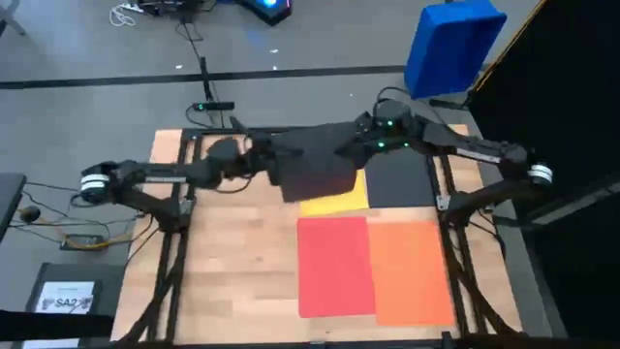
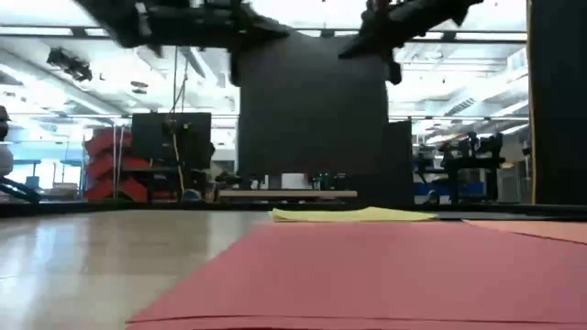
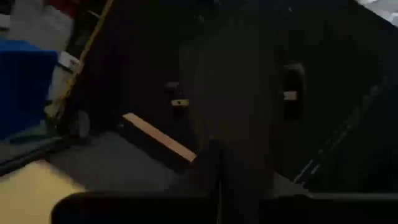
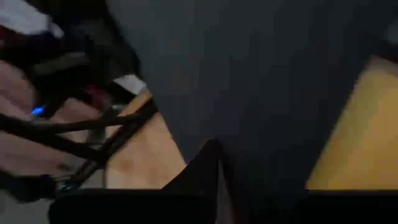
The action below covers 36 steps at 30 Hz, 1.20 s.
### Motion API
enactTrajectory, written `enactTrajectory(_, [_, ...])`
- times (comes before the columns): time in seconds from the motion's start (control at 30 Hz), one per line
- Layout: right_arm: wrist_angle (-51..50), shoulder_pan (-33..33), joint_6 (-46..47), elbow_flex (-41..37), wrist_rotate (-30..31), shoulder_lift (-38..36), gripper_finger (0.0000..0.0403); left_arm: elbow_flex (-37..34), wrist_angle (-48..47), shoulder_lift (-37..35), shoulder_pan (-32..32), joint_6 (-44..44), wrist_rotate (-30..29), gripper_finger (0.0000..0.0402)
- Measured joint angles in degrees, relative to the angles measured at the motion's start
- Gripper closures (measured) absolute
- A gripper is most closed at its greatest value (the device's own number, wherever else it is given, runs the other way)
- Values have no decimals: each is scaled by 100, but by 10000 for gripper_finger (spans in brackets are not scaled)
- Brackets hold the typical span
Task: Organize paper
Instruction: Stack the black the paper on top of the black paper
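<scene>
A black sheet of paper (image 1: pixel 315 165) hangs between my two grippers above the table's far middle; in the low view the black sheet (image 2: pixel 312 110) stands upright. My left gripper (image 1: pixel 263 160) is shut on its left side, my right gripper (image 1: pixel 360 145) on its right side. Below it a yellow sheet (image 1: pixel 334 202) lies flat on the table, with a dark grey sheet (image 1: pixel 397 179) to its right. A red sheet (image 1: pixel 334 267) and an orange sheet (image 1: pixel 412 271) lie side by side nearer the front edge. My left gripper pinches the black sheet's upper left edge (image 2: pixel 243 46) between its shut fingers (image 3: pixel 217 180), coming level from the table's left. The sheet hangs below the hold, clear of the table. My right gripper pinches the sheet's upper right edge (image 2: pixel 381 41) between its shut fingers (image 4: pixel 214 174), coming from the table's right and slanting down. The sheet hangs flat between the two holds.
A blue plastic bin (image 1: pixel 453 44) stands tilted beyond the table's far right corner. A dark box with a white label (image 1: pixel 68 296) sits on the floor at the near left. Bare wooden table (image 1: pixel 232 262) lies left of the red sheet.
</scene>
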Motion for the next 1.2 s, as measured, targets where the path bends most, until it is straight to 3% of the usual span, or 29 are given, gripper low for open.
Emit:
enactTrajectory(0.37, [-1724,2,-101,0,1404,-926,403,1561,-76,1661,486,64,1197,402])
enactTrajectory(0.63, [-2311,-101,-38,0,1959,-1659,403,1604,-79,1754,1019,493,1526,402])
enactTrajectory(0.87, [-2919,-179,221,2,2408,-1814,403,1612,-159,1817,1180,542,1801,402])
enactTrajectory(1.2, [-3165,-58,880,2,2145,-1834,403,1615,-230,1815,1330,912,1869,402])
